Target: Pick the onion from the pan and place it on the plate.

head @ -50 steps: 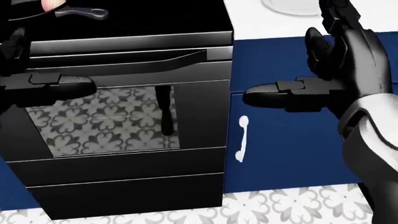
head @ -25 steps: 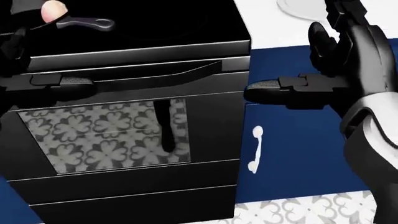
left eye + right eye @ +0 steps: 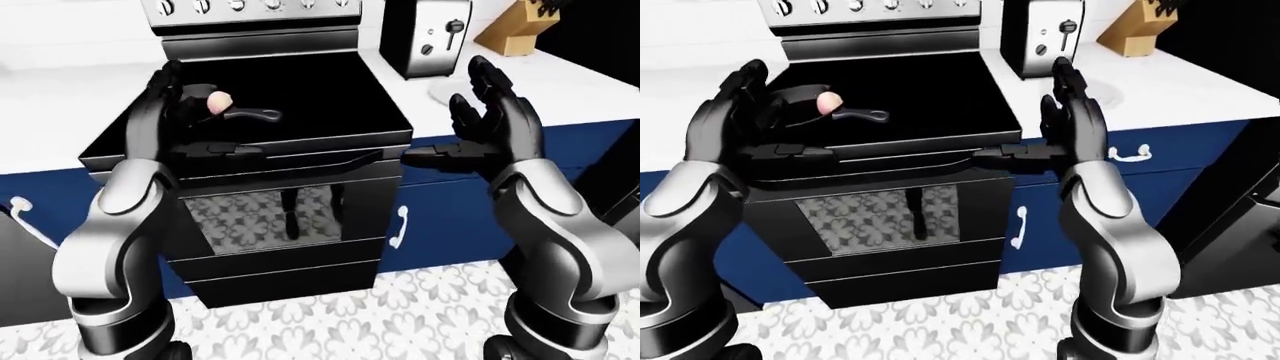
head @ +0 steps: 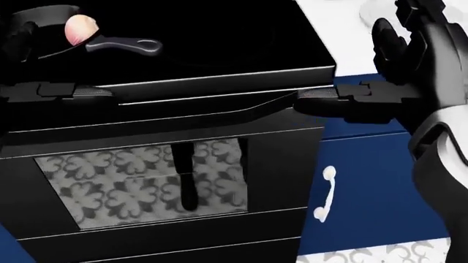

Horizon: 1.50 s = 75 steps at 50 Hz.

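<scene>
Two hands: both raised in front of the counter, neither holding anything.
Left hand (image 3: 165,105): black three-fingered, fingers spread wide, standing just left of the pan in the left-eye view; nothing between its fingers.
Small black frying pan (image 3: 195,112): sits on the left part of the black glass cooktop, its dark handle (image 4: 124,45) pointing to the view's right.
Pale pink onion (image 4: 77,27): lies in the pan, close to where the handle joins, untouched.
Black oven range (image 3: 290,161): fills the middle of the eye views; its door window mirrors the patterned floor tiles.
Right hand (image 3: 495,124): open, palm turned inward, thumb stretched level toward the range's right edge; empty.
White round plate (image 3: 448,91): partly hidden behind the right hand, on the white worktop (image 3: 560,105) right of the range, below the black toaster (image 3: 428,37).
Wooden knife block (image 3: 520,31): at the top right, well clear of the plate.
Change: over the last second the head view has slid left and upward, so range and cabinet sit further right and lower in it, and pan and onion show more fully; that is camera motion, not the things'.
Meaning: the robot seems to be squaring up to the range; the grasp is not yet begun, and the left hand looks best placed for the onion.
</scene>
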Available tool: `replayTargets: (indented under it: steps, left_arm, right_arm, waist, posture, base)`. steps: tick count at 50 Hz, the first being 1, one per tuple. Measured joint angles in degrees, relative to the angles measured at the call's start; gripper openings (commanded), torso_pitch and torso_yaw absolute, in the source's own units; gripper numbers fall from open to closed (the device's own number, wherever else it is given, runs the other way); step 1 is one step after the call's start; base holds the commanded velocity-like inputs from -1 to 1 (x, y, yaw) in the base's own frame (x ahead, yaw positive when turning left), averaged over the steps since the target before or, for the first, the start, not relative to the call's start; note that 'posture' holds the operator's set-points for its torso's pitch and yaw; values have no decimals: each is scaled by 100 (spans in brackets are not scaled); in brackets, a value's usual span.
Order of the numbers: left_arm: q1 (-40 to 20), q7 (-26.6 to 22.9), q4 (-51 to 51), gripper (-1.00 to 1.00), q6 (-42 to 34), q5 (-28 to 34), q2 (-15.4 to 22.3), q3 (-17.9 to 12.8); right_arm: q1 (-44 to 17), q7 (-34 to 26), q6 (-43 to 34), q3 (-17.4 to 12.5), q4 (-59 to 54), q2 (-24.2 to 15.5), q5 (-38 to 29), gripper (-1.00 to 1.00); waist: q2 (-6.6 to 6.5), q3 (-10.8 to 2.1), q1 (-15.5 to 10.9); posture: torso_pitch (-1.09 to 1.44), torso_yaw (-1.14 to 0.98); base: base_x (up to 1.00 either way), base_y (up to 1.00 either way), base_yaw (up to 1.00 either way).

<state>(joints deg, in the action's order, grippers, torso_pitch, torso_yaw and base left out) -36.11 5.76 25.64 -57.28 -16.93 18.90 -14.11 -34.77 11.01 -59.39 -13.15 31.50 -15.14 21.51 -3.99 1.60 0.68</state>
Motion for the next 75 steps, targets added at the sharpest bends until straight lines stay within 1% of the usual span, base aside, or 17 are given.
replayTargets:
  steps: [4,13,15,19,22,26,30,38,40,42,46,52,58,63,66,71,75]
  left_arm:
    - [135,40,-116,100,-75,64,-3,-86]
    - [22,0,-34,100,-22,46,23,-59]
    - [58,-10,-27,100,-23,31,-30,-7]
    - [3,-47,-123,100,-152,-28,-8,66]
    - [-142,-9,-8,100,-206,-37,34,1]
    - [-222,21,59,100,-135,-42,87,-33]
    - [-78,78,-65,100,-235,2,82,-112]
    - [-95,61,46,100,-200,-25,85,-66]
    - [-108,60,52,100,-199,-22,91,-74]
    - [-71,57,69,100,-208,-32,28,-19]
    - [-24,8,19,100,-264,-87,1,74]
    - [-101,23,77,100,-144,-26,64,-18]
    - [-39,83,2,100,-291,46,57,-82]
    - [-93,61,124,100,-244,14,63,-69]
    - [-87,55,110,100,-202,23,67,-73]
    - [-20,-15,-43,100,-224,-27,-28,107]
    - [-82,-17,51,100,-175,-7,7,33]
  right_arm:
    - [112,-35,-91,152,-63,65,79,100]
    - [-19,9,8,53,18,13,63,100]
    - [30,23,16,24,-27,2,50,100]
    - [-79,90,-167,-21,-134,-36,50,100]
    - [-204,94,-136,-40,-67,-87,96,100]
    - [-296,107,-114,-28,-67,-93,143,100]
    - [-179,75,-206,126,-110,-36,248,100]
    - [-175,126,-133,21,47,-77,258,100]
    - [-162,124,-120,32,43,-77,264,100]
    - [-107,134,-128,-8,-2,-92,252,100]
    - [-56,179,-183,-33,-85,-88,189,100]
    - [-161,149,-86,-9,13,-74,220,100]
    - [-91,97,-190,104,-74,-35,307,100]
    - [-132,124,-94,42,24,-49,281,100]
    - [-141,125,-90,65,20,-44,290,100]
    - [-50,154,-148,-18,-135,-79,211,100]
    - [-149,144,-112,9,-31,-91,204,100]
  waist:
    - [72,71,-96]
    - [717,44,-110]
    - [630,73,-19]
    - [648,8,-13]
    - [433,41,-6]
    - [4,6,-2]
    - [63,76,-94]
    - [545,55,-111]
    - [732,38,-125]
    - [622,79,-37]
    - [594,30,-26]
    - [38,55,-24]
    - [169,40,-126]
    - [450,45,-144]
    - [737,16,-166]
    - [627,70,-40]
    - [469,154,-28]
  posture:
    - [0,0]
    - [0,0]
    - [0,0]
    - [0,0]
    - [0,0]
    - [0,0]
    - [0,0]
    - [0,0]
    - [0,0]
    - [0,0]
    - [0,0]
    - [0,0]
    - [0,0]
    - [0,0]
    - [0,0]
    - [0,0]
    - [0,0]
  base:
    - [14,26,0]
    - [14,27,0]
    - [14,27,0]
    - [14,27,0]
    - [13,26,0]
    - [14,23,0]
    - [13,22,0]
    - [13,20,0]
    - [14,19,0]
    - [13,16,0]
    - [14,12,0]
    - [13,5,0]
    - [14,0,0]
    - [14,0,0]
    - [14,0,0]
    - [13,0,0]
    - [1,0,0]
